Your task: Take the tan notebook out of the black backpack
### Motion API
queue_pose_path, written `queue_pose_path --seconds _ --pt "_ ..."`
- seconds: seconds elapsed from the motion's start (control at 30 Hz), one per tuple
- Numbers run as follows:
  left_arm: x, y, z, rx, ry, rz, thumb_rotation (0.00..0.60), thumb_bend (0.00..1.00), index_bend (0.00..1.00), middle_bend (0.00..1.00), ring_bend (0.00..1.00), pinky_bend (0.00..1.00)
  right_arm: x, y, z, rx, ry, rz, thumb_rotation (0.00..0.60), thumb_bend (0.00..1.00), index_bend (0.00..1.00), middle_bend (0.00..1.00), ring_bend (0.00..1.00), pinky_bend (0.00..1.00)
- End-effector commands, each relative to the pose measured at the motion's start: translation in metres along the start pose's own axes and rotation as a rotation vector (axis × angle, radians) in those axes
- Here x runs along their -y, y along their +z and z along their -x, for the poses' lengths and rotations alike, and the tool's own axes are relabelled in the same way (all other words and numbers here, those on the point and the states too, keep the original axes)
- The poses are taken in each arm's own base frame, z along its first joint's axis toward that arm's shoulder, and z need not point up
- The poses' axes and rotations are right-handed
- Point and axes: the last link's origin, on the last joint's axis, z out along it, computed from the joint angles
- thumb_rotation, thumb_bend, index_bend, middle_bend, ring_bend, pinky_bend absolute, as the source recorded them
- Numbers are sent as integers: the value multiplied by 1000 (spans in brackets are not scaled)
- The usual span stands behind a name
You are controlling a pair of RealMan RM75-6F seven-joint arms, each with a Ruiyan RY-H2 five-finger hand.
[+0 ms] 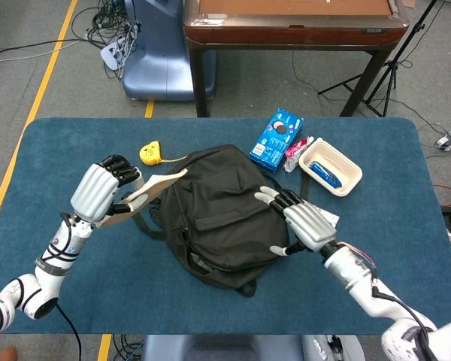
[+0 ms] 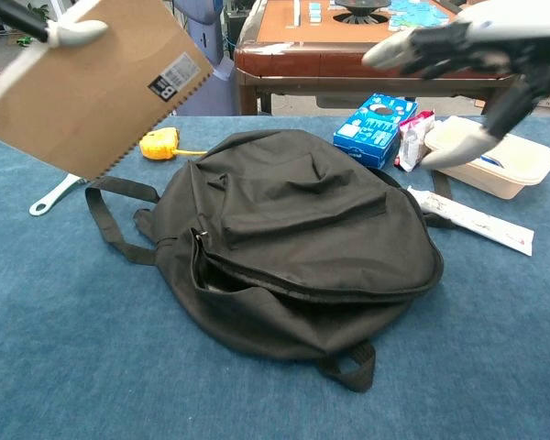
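The left hand [image 1: 104, 189] grips the tan notebook [image 2: 92, 87], lifted clear and left of the black backpack [image 2: 293, 238]; the right hand [image 1: 301, 219], fingers spread, hovers above the backpack.

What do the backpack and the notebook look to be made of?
Backpack: soft woven fabric, probably nylon or polyester, matte black; it slumps and creases, with webbing straps. Notebook: plain tan card cover, matte like kraft board; it stays flat and stiff in the left hand, with a printed label at one corner.

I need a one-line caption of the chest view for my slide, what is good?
Left hand holds the tan notebook lifted clear of the black backpack; right hand hovers above.
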Motion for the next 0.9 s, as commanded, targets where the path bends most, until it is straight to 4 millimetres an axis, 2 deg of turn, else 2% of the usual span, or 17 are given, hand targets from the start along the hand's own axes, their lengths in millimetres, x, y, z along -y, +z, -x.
queue_pose_path --seconds 0.03,0.17,0.27,0.33,0.4,0.5,0.6,0.77,0.9 --pt "1 22 30 14 115 -2 600 277 600 632 511 359 -11 -22 -11 -49 26 30 600 163 0 0 0 31" --pt "-7 24 65 93 142 -7 600 276 587 630 509 360 -22 -34 -19 -85 46 57 600 163 0 0 0 30" --pt "-18 16 91 172 105 -30 600 274 559 601 506 366 -30 -42 -23 -104 53 77 600 163 0 0 0 30" --pt "-26 8 106 264 85 -51 600 270 491 555 497 371 -34 -45 -25 -115 59 88 600 163 0 0 0 31" --pt "-34 0 114 361 31 -89 600 267 349 451 429 372 -38 -48 -28 -125 63 97 600 163 0 0 0 31" --pt "-49 -6 111 475 -51 -125 600 264 171 294 314 370 -43 -53 -30 -136 65 112 600 163 0 0 0 30" --pt "-58 -9 100 509 -60 -136 600 247 65 204 235 343 -49 -57 -30 -139 66 131 600 163 0 0 0 31" --pt "-55 -22 76 473 -53 -175 600 226 19 165 201 321 -61 -64 -28 -142 66 171 600 163 0 0 0 30" --pt "-41 -40 52 410 -37 -231 600 226 22 164 202 315 -72 -73 -25 -136 62 200 600 172 0 11 0 31"
